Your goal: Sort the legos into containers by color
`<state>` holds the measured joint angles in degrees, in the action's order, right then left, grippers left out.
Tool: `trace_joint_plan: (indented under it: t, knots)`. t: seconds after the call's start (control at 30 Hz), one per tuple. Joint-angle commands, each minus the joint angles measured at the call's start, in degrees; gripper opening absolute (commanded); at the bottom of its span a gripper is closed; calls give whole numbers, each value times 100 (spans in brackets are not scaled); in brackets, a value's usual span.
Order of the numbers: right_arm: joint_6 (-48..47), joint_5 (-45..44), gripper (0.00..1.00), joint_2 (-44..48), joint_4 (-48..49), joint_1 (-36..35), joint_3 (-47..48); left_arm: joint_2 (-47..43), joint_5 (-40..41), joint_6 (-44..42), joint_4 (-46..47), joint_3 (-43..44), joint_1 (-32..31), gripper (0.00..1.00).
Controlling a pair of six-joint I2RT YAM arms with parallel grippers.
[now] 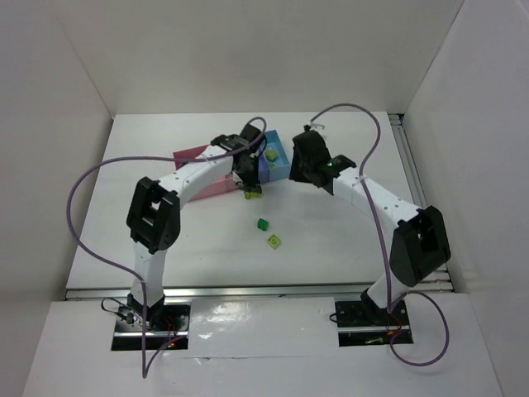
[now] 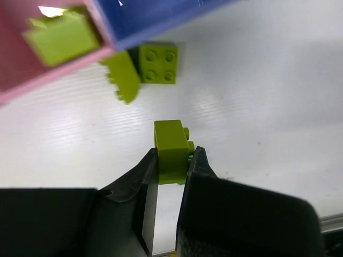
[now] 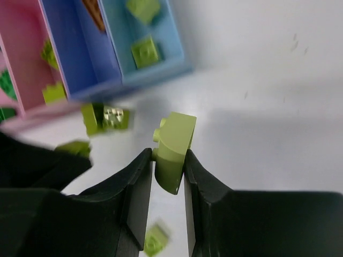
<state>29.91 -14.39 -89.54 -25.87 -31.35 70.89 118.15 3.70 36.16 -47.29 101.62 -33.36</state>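
Between the left jaws sits a yellow-green brick [image 2: 172, 150], pinched across its smooth sides; the right jaws pinch a second brick [image 3: 174, 147] likewise. Just beyond both lie the bins [image 3: 75, 53]. Light, rigid, slick plastic, I judge: flat opposite faces hold best.

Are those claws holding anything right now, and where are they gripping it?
Both are. The left gripper pinches a yellow-green lego by its lower end, one finger on each side. The right gripper holds another yellow-green lego the same way.
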Motion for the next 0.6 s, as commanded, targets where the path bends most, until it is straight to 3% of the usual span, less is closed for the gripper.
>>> trace_joint_plan:
  t: [0.0,0.23,0.5,0.57]
  knots:
    - [-389,-99,29,-599,231,234,844,-696,-89,-118,-237,218,391,0]
    - [-653,147,29,-1838,706,411,2206,-495,-28,-65,-237,638,936,0]
    - [-600,525,30,-3261,644,525,3710,813,24,-65,-614,2149,1262,0]
    - [-600,525,32,-3429,565,525,3886,885,165,-13,-667,2151,1315,0]
